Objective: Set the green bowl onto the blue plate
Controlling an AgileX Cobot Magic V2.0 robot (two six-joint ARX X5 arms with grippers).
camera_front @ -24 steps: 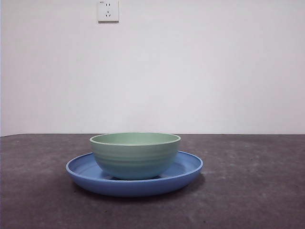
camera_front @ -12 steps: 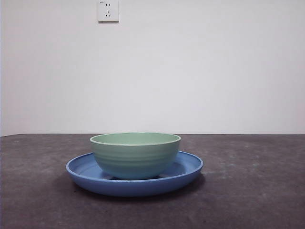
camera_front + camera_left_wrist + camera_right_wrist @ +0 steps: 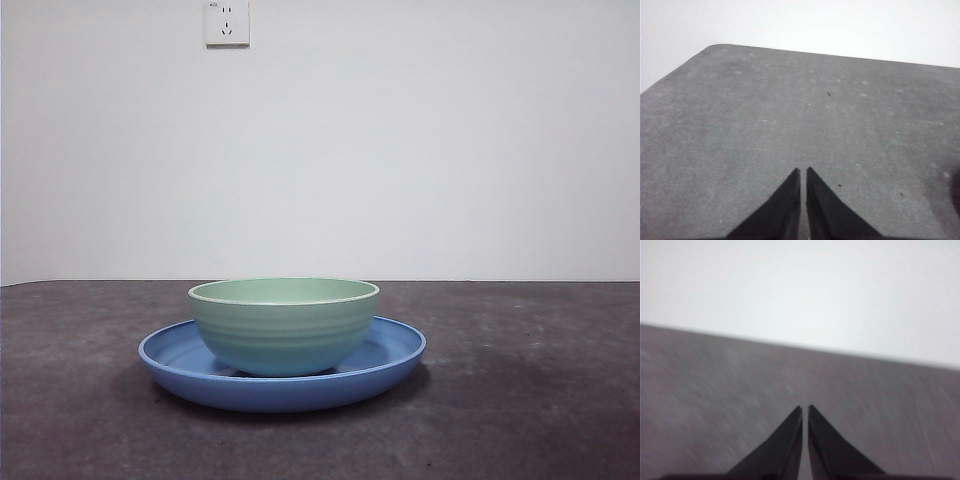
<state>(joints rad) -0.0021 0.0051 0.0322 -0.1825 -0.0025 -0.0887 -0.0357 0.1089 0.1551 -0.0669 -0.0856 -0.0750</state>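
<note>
The green bowl stands upright inside the blue plate near the middle of the table in the front view. No gripper shows in the front view. My left gripper is shut and empty over bare grey table, with neither bowl nor plate in its wrist view. My right gripper is shut and empty, also over bare table, and its wrist view is blurred.
A white wall with a power socket stands behind the table. The table's far edge and rounded corner show in the left wrist view.
</note>
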